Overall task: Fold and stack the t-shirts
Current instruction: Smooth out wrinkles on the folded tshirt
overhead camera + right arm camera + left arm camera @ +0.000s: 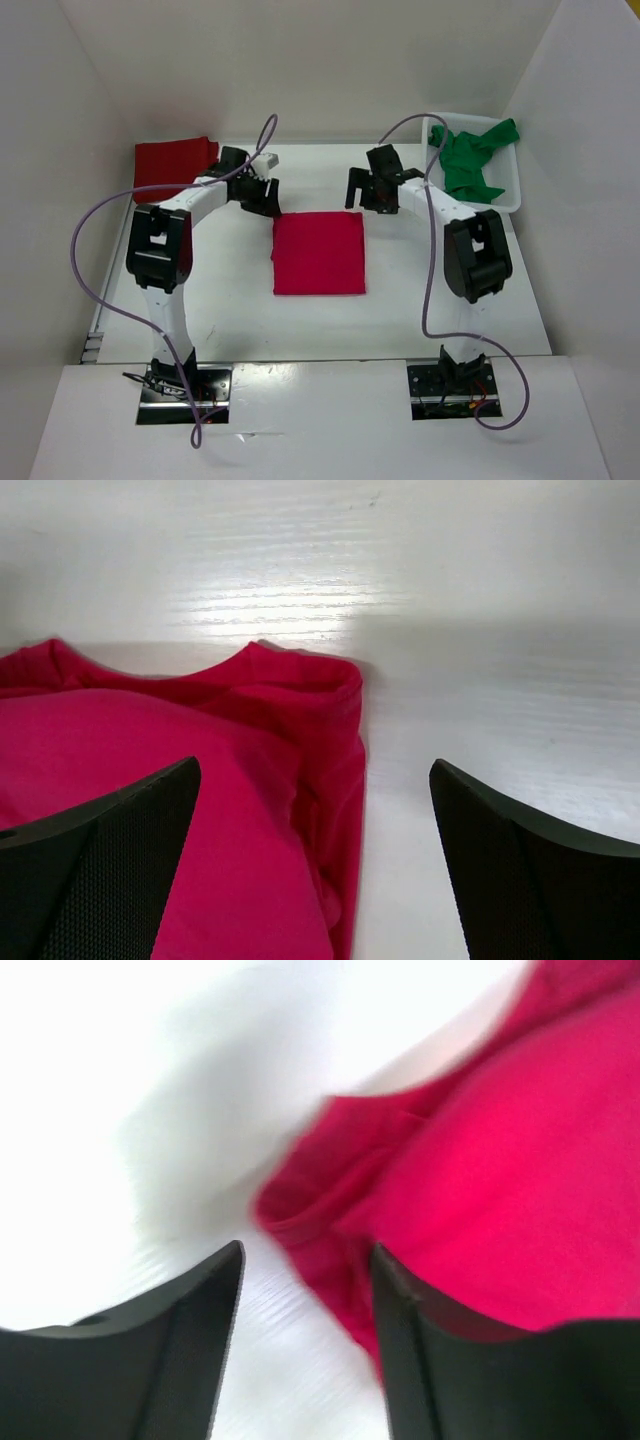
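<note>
From the top: crimson t-shirt (pixel 319 254) folded flat into a neat square at mid-table (pixel 230 300); dark red t-shirt (pixel 172 164) folded at the far left corner, well apart; green t-shirt (pixel 470 160) crumpled in the white basket (pixel 514 185) at far right, one end draped over the back rim. Left gripper (pixel 268 196) just beside the crimson square's far left corner, right gripper (pixel 364 192) just beside its far right corner. From the left wrist, blurred: left gripper (pixel 305 1260) parted to a middling gap, crimson t-shirt (pixel 500 1210) edge under and right of it, seemingly not pinched. From the right wrist: right gripper (pixel 312 770) spread wide, holding nothing, low over a corner of the crimson t-shirt (pixel 150 740) and bare table.
</note>
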